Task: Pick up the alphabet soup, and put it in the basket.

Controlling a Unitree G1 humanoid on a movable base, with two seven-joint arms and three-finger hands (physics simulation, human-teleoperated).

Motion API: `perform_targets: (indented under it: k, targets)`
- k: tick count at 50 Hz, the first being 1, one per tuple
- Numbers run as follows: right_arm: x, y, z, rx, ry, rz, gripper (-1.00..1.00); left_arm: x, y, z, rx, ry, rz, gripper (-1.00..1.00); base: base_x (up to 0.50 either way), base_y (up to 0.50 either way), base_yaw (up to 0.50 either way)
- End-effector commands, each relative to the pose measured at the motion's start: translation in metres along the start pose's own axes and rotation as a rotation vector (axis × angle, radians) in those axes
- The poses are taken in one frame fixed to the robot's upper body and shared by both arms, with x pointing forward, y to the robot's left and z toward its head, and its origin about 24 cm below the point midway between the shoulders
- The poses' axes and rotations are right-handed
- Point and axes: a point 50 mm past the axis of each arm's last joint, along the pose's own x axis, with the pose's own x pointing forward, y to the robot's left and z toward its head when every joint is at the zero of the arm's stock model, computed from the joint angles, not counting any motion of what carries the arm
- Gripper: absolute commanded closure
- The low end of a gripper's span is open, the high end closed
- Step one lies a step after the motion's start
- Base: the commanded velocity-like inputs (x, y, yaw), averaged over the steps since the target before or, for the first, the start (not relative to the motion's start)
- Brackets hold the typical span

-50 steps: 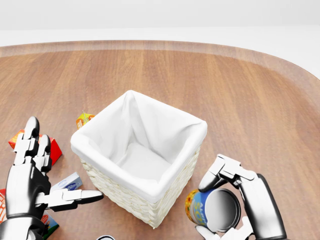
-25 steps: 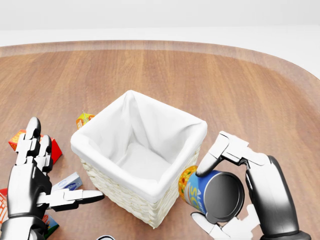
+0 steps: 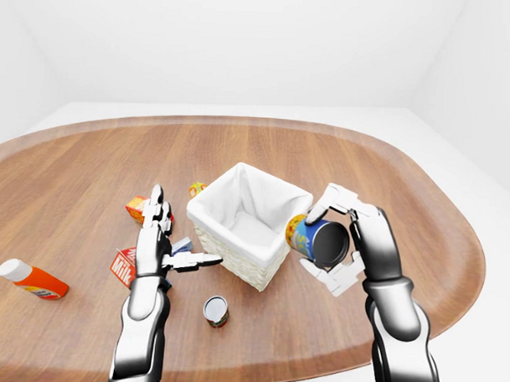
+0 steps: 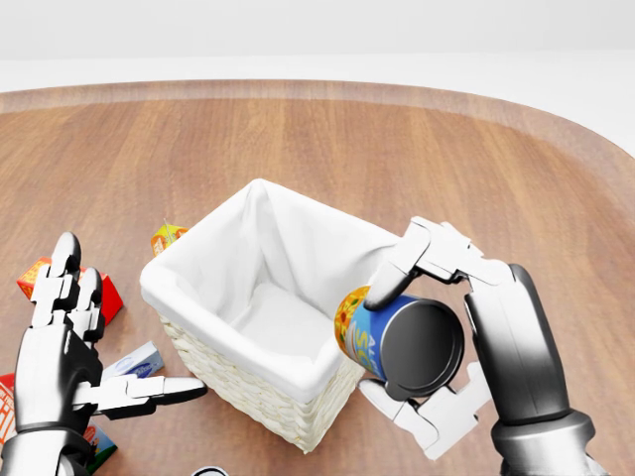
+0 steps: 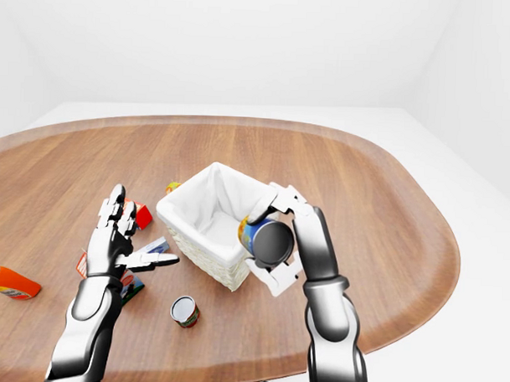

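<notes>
The right hand [image 4: 422, 342] grips the soup can [image 4: 397, 342] on its side, held above the worktop [image 4: 496, 178] against the right rim of the basket [image 4: 273, 307]. The left hand [image 4: 69, 357] hovers with fingers spread wide over small cartons [image 4: 99, 293]

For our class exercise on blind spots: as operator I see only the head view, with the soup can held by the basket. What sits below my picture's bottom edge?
Observer: In the left-eye view a small can stands upright on the table, below the basket, between the two arms.
Operator: Anything further left?
Observer: An orange bottle with a white cap lies on its side near the table's left edge.
Operator: The red box by my left hand?
Observer: It is lettered Milk and lies just left of that hand's wrist.
</notes>
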Motion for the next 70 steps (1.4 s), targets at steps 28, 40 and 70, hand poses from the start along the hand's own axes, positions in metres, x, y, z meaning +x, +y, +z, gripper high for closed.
perform_targets:
  k: [28,40,70]
  targets:
    - [0.049,0.018,-0.016,-0.022,0.008,0.006,1.0,0.0,0.0,0.0,0.002,0.0,0.0,-1.0,0.0,0.0,0.0]
    - [0.064,0.027,-0.024,-0.023,0.032,0.017,1.0,0.0,0.0,0.0,0.0,0.0,0.0,-1.0,0.0,0.0,0.0]
    - [0.095,0.056,-0.05,-0.03,0.147,0.061,1.0,0.001,0.0,0.0,0.0,0.001,-0.003,-1.0,0.0,0.0,0.0]
